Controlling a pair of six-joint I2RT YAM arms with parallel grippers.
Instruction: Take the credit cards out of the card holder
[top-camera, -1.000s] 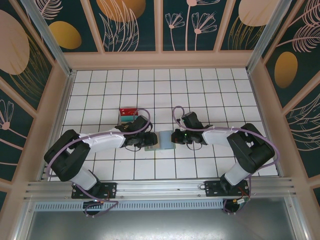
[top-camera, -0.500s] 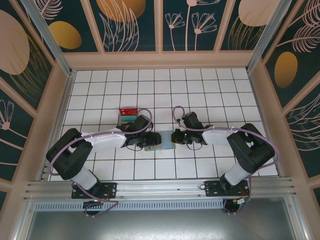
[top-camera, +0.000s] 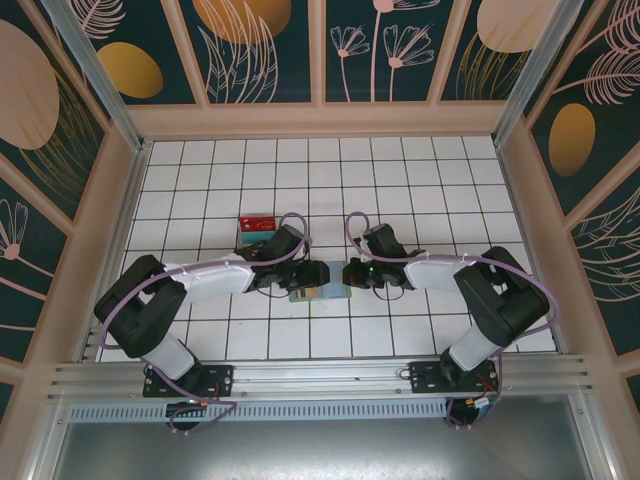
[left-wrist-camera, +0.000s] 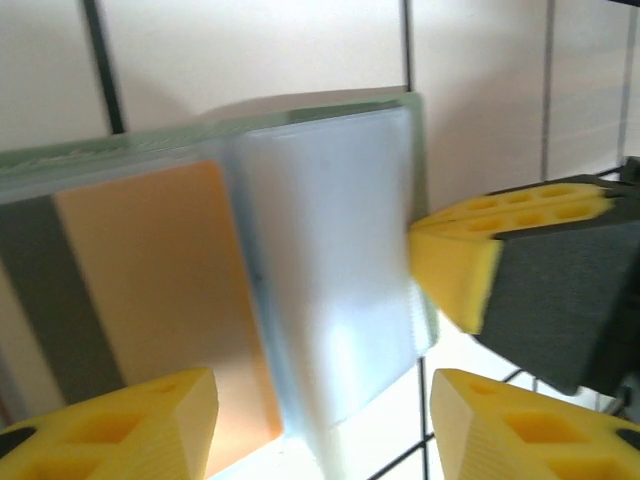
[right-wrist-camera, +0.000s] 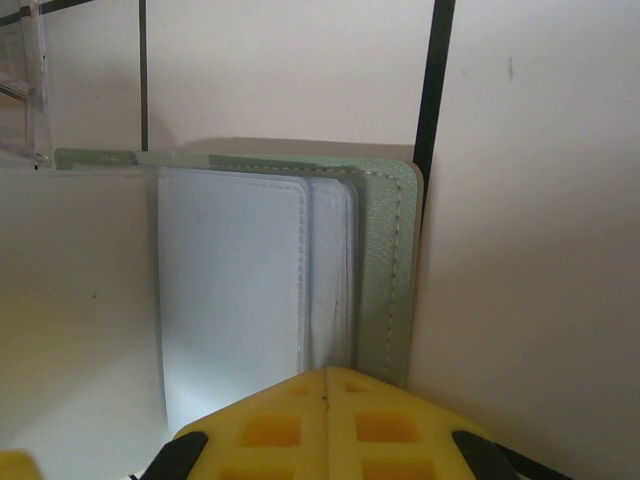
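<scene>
Black-and-white arms (purple cables) carry yellow fingers.

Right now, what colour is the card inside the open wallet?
The card is tan-orange, inside the wallet; clearest in the left wrist view.

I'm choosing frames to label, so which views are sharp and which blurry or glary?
Top external: sharp, evenly lit. Left wrist: soft, the tan plastic card blurred, bottom edge blown out. Right wrist: stitching on the grey-green folding card holder crisp, lower left washed out.
</scene>
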